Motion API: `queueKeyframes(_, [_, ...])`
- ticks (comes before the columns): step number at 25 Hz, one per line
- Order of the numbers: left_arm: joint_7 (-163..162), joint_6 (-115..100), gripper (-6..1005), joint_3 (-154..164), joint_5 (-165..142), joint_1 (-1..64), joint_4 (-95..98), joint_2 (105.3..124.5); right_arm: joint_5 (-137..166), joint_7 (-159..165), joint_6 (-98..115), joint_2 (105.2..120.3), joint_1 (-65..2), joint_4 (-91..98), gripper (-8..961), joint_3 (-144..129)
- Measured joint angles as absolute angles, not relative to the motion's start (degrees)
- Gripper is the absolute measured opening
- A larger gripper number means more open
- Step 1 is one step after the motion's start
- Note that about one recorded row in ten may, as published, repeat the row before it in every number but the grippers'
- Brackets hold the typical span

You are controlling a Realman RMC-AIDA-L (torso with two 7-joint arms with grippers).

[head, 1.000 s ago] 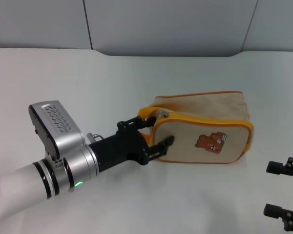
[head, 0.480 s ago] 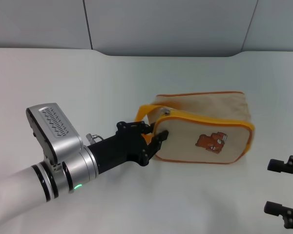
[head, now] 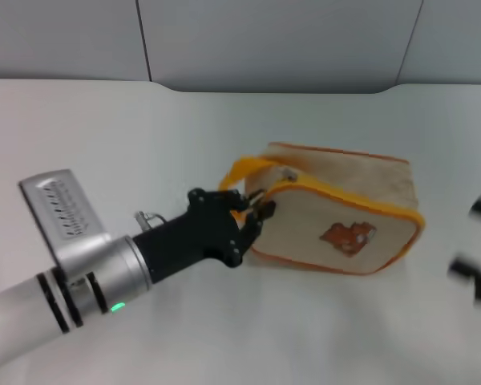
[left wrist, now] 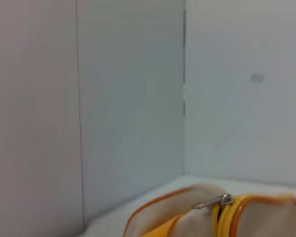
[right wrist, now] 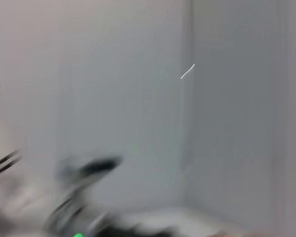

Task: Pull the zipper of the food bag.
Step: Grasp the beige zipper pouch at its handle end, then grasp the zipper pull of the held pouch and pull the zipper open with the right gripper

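Note:
The food bag [head: 349, 210] is a beige box with orange piping and a brown bear picture, lying on the white table. Its orange strap [head: 244, 170] loops at the left end. The zipper [head: 349, 200] runs along the orange rim, with its silvery pull tab [head: 289, 175] near the left end. The tab also shows in the left wrist view [left wrist: 212, 201]. My left gripper [head: 255, 210] is shut on the bag's left end, just below the strap. My right gripper [head: 479, 241] is blurred at the right edge, right of the bag and apart from it, fingers apart.
The white table [head: 144, 136] stretches around the bag, with a grey wall [head: 264, 40] behind. My left arm [head: 88, 273] crosses the front left. The right wrist view shows only blurred wall and the far left arm [right wrist: 84, 197].
My left gripper's fingers closed on the bag's left end. The bag has turned slightly, its right end swinging nearer. My right gripper has moved up along the right edge.

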State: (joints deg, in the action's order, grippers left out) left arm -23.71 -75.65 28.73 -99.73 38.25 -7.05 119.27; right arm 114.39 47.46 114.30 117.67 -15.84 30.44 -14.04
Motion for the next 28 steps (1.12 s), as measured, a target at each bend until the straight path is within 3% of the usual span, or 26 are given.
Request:
queueKeyframes(4, [-24.16,-79.52,138,28.98,-99.76,37.95,-3.46,119.21,106.49,30.48,109.0,119.55,-16.46,20.38,838,-7.76])
queueKeyframes(10, [-24.98,-84.18,97,30.98,-99.78,38.94,1.03,119.18,98.55,10.03,107.24,119.7,-16.89,8.57,837,-6.79])
queueKeyframes(16, [-26.64,-89.78,73,31.74,-99.78,39.09,5.55,119.2,97.81,-32.44,100.71,119.84,-20.36,-8.73,838,-7.13])
queueKeyframes(28, [-26.58,-89.71,61,32.88,-99.74,39.12,5.81,119.27,97.94,-51.62,88.21,119.88,-24.07,-16.28,837,-7.29])
